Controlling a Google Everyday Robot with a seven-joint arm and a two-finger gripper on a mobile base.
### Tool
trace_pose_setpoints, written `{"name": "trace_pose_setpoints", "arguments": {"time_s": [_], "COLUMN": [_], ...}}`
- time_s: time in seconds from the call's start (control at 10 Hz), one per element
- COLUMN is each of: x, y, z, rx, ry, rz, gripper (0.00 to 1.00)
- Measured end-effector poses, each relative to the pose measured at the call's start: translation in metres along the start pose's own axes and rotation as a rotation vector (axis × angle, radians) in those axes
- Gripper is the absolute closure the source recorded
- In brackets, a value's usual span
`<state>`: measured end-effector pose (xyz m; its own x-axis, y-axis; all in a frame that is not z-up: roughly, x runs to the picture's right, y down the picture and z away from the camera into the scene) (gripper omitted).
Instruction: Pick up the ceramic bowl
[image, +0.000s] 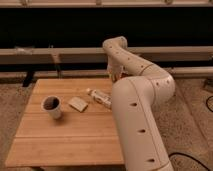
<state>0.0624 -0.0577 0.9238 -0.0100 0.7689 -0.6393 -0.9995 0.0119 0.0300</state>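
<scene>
The ceramic bowl (52, 106) is a white, cup-shaped vessel with a dark inside. It stands upright on the left part of the wooden table (65, 140). My gripper (115, 76) hangs at the end of the white arm over the table's far edge, right of the middle. It is well to the right of the bowl and behind it, apart from it and holding nothing that I can see.
A flat tan block (78, 104) lies right of the bowl. A clear plastic bottle (100, 97) lies on its side near the arm. My bulky white arm (137, 120) covers the table's right side. A dark wall with a rail runs behind.
</scene>
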Motion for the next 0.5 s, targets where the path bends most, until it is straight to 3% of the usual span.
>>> {"name": "trace_pose_setpoints", "arguments": {"time_s": [0.5], "x": [0.013], "y": [0.010], "z": [-0.032], "rx": [-0.013], "ry": [-0.051], "rz": [-0.037], "gripper": [0.95]}}
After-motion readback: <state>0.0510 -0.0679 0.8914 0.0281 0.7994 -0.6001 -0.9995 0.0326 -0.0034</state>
